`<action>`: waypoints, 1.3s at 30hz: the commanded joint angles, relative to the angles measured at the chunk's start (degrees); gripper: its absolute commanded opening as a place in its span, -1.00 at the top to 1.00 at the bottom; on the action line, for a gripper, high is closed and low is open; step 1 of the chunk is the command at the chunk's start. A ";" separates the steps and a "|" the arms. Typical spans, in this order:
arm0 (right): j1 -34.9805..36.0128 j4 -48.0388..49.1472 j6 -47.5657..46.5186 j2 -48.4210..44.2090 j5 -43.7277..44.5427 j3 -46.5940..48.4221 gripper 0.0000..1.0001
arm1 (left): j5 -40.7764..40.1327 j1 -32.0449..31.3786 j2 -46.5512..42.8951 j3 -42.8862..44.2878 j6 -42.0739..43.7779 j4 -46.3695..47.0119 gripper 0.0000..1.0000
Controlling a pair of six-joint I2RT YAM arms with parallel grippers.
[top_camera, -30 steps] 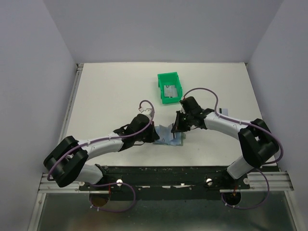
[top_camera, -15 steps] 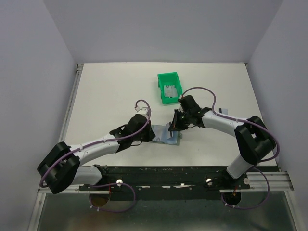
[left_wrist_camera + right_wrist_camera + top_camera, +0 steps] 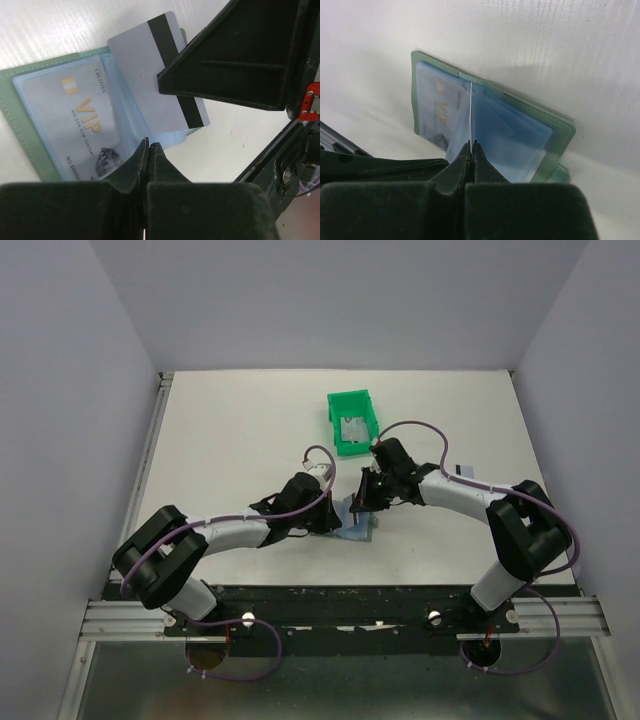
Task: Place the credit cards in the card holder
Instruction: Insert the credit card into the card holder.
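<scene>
— Where is the credit card [image 3: 140, 60]?

— My right gripper [image 3: 471, 145] is clenched on it. The card is silvery with a black stripe, and I hold it on edge over the card holder [image 3: 20, 115], which lies open on the table [image 3: 230, 440].

— And your left gripper [image 3: 148, 145]?

— Squeezed closed, with its tips at the holder's pale blue pocket, beside a VIP card [image 3: 82, 125]. A second card [image 3: 352, 428] lies in the green bin [image 3: 350, 396].

The card [image 3: 470, 112] pinched in my right claw [image 3: 471, 145] shows only edge-on above the tips, so neither face is legible. Ahead of my left claw [image 3: 147, 144], the right finger covers part of its stripe. The card holder [image 3: 17, 115] is cut off at the frame's edge and its near edge is hidden behind my left fingers.
</scene>
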 commanded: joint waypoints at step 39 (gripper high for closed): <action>-0.11 -6.08 4.96 -6.24 12.98 -4.17 0.99 | 0.92 -0.01 8.08 0.27 0.11 2.55 1.00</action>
